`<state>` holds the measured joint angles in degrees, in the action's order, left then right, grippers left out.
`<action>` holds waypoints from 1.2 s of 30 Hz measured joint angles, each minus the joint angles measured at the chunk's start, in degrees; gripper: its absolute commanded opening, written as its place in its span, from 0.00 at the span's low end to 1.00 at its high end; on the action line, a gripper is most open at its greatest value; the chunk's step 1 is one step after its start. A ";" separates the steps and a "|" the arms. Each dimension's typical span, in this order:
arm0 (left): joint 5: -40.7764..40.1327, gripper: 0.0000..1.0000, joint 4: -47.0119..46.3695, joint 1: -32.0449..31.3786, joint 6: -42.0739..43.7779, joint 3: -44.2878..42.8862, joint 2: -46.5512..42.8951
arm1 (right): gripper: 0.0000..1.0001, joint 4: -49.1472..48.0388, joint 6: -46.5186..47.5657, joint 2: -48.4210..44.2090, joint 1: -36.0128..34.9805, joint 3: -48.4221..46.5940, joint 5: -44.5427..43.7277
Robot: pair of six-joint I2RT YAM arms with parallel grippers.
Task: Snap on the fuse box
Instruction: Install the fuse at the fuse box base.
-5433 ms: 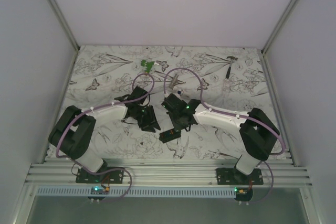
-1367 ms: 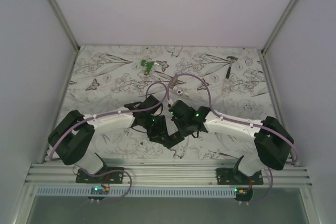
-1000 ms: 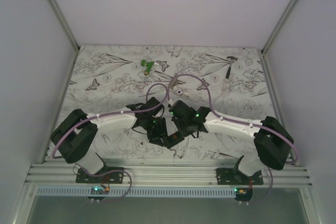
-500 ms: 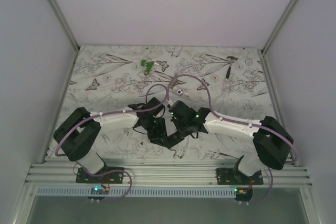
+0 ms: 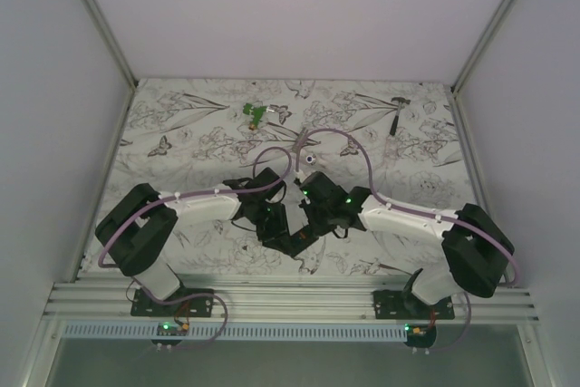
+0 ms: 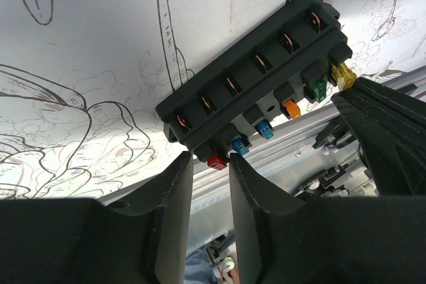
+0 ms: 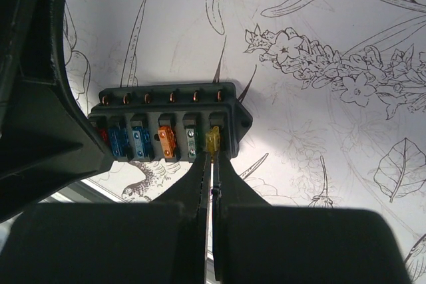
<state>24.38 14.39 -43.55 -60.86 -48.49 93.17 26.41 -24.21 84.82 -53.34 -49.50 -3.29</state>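
One second on, right fingers (image 7: 193,194) closed together at yellow fuse (image 7: 212,141).

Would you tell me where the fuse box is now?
Top view: the fuse box lies near the table's front centre, between the left gripper and right gripper.

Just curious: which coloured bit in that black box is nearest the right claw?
The yellow fuse, last in the row of the fuse box; the right gripper, shut, points straight at it.
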 measured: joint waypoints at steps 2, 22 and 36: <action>0.00 0.30 -0.02 0.00 -0.04 0.00 0.00 | 0.00 -0.35 0.07 -0.15 0.59 0.31 0.92; 0.20 0.29 -0.92 0.59 -0.72 0.00 0.35 | 0.00 1.77 1.07 1.57 2.54 -1.18 2.32; 0.22 0.29 -0.72 2.93 -0.55 0.00 0.44 | 0.00 4.46 1.33 8.00 2.14 -7.50 1.20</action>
<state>24.60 13.67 -40.62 -61.41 -48.49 93.60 30.87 -22.87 92.82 -51.20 -56.99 -2.09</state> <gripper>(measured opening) 0.297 0.008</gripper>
